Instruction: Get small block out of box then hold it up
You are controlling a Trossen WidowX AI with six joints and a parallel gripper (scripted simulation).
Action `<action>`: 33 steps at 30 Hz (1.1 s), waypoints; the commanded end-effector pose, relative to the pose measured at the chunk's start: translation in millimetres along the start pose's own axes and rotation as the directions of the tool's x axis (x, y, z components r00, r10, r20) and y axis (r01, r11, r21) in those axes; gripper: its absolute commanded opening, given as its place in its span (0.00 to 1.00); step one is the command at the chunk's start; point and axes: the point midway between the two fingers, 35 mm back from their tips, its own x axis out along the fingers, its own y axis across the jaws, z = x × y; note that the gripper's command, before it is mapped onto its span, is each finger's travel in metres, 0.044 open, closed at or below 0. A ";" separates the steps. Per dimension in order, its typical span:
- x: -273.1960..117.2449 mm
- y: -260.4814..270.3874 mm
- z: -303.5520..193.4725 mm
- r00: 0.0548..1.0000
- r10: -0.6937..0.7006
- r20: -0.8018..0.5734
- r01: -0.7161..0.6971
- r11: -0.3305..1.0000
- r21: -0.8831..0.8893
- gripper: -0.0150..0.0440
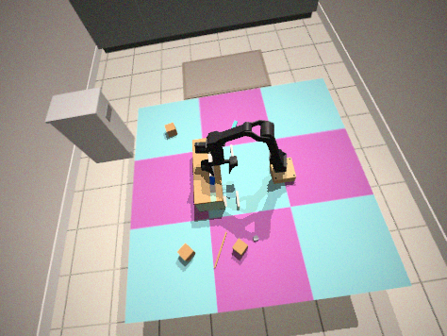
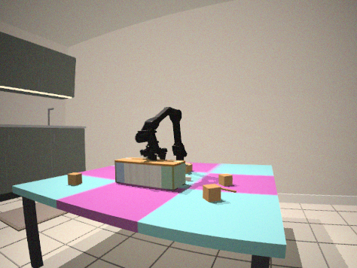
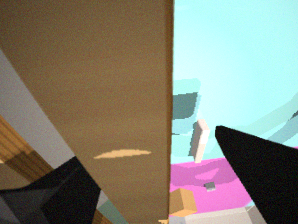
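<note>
Okay, biggest first: dark flat-faced cabinets (image 1: 203, 21) (image 2: 38, 147) stand beyond a square-tiled floor (image 1: 94, 245) (image 2: 324, 218). Tall grey box-shaped unit (image 1: 77, 106) beside the desk (image 1: 339, 236) (image 2: 226, 218) (image 3: 250, 50), whose matte top is checked cyan and magenta, on black legs. Thin beige rectangular mat (image 1: 226, 74) on the tiles.

Black, angular jointed arm (image 1: 268, 128) (image 2: 175, 117) arches up off a squarish wooden base plate (image 1: 290, 178) and comes down at the long wood-topped box (image 1: 207, 195) (image 2: 151, 162) (image 3: 115, 75). Box is an oblong: fine-grained tan top, pale grey and greenish side panels.

Pincer (image 1: 220, 163) (image 2: 154, 153) (image 3: 162, 137): black tapered fingers, wide apart, nothing between them. It's low at the box; contact unclear.

Three plain orange-brown cubes, sharp-edged: one near the far corner (image 1: 171, 129) (image 2: 74, 179), two past the box's end (image 1: 186, 252) (image 2: 212, 193) and (image 1: 240, 246) (image 2: 226, 180) (image 3: 182, 201). Slim straight wooden stick (image 1: 220, 250) (image 2: 228, 190) lies between those two. Pale narrow bar (image 1: 238, 199) (image 3: 201, 140) beside the box.

Small blue shape (image 1: 211, 179) shows within the box's outline, probably the task block; exact shelf spot can't be told. Tiniest: grey chunk (image 1: 256, 238) (image 3: 210, 186) near one cube.
</note>
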 end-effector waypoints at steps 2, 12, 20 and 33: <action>1.3 -0.4 -4.1 1.000 -0.002 -0.004 0.002 1.000 -0.003 0.93; 4.5 -0.4 -13.6 1.000 -0.002 -0.005 0.002 1.000 -0.003 0.93; 7.1 -0.3 -21.3 1.000 -0.002 -0.006 0.002 1.000 -0.003 0.93; 4.8 -0.3 -14.3 1.000 -0.002 -0.005 0.002 1.000 -0.003 0.93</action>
